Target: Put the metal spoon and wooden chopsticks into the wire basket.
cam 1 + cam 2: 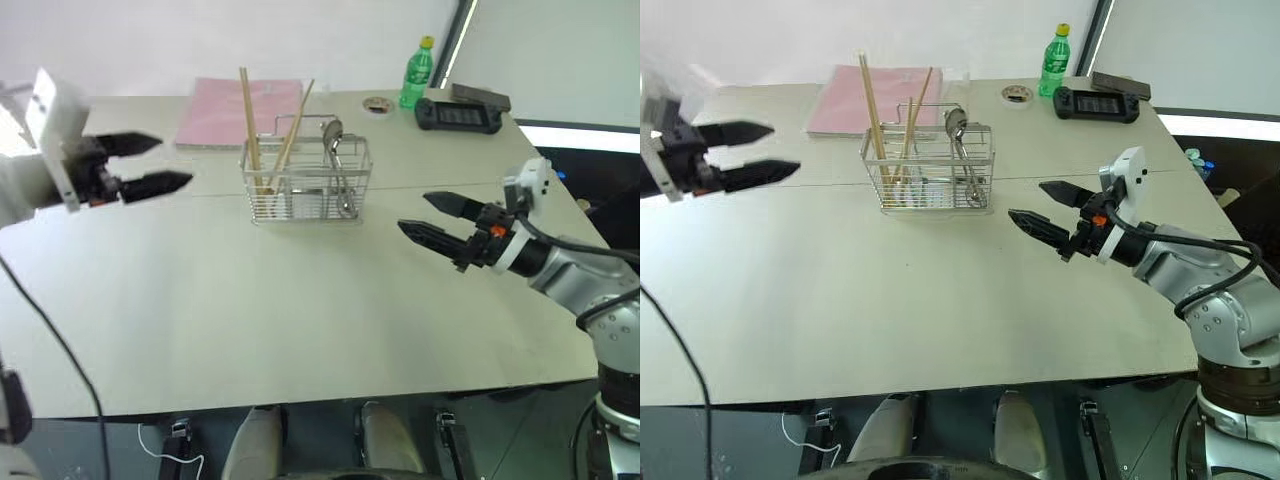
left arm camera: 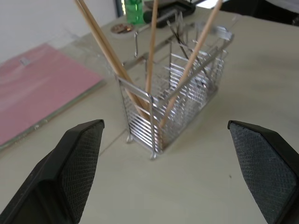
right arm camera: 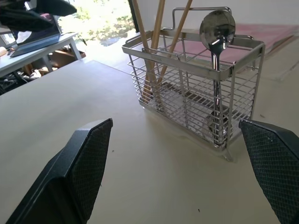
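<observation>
Two grippers spread wide, both empty, touching nothing. Left gripper [image 1: 150,164] hovers at 9 o'clock of basket [image 1: 306,186], fingers aimed toward it. Right gripper [image 1: 432,220] hovers at 4 o'clock of basket, also aimed at it; both near, right one nearer. Chopsticks [image 1: 252,128] stand in basket's left compartment, long axes near upright, splaying outward above rim. Spoon [image 1: 336,160] stands in right compartment, bowl up, handle down. Judgement: both items in basket, task looks complete; next move likely only retreat, arms clear of protruding stick tops
</observation>
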{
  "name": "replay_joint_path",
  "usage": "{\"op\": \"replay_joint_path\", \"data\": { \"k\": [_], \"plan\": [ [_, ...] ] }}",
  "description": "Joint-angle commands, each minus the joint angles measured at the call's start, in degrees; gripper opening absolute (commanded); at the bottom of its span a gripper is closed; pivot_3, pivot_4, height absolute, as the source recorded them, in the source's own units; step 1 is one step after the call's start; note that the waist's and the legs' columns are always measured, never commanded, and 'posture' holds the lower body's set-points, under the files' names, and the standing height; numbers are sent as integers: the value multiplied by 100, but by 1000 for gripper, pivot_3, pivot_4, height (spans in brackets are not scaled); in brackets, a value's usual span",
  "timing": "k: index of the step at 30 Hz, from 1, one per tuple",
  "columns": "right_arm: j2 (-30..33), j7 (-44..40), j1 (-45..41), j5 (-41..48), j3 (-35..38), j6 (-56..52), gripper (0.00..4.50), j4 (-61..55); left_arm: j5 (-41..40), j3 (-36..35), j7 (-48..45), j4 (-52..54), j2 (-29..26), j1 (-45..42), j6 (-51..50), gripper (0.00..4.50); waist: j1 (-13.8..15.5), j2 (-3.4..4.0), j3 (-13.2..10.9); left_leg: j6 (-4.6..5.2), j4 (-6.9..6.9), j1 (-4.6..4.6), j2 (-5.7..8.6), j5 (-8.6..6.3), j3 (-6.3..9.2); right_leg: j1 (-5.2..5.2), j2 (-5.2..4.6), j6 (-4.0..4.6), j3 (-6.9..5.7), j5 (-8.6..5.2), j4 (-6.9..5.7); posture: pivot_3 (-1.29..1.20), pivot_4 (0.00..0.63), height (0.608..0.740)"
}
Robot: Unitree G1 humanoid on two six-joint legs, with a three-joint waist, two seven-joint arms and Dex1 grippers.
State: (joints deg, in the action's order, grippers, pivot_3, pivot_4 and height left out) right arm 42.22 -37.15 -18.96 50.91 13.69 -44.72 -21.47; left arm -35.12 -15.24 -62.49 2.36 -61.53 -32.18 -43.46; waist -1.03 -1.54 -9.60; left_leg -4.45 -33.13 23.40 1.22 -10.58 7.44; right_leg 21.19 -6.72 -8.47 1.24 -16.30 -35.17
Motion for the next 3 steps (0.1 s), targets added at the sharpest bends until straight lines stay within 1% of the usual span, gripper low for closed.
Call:
{"op": "replay_joint_path", "data": {
  "k": [1,3],
  "plan": [
    [64,-179,-222,-111,11,133,4500,93,95,-288,-127,380,-220,389,260,4435,44,0,0,-1,0,0,0,0,-1,1,-1,2,0,0,3,0,150,731],
    [44,-223,-303,-170,-27,127,4500,176,165,-327,48,470,-190,612,282,4435,48,0,0,-1,0,3,0,0,-1,2,-2,2,0,-1,4,0,150,731]
  ]
}}
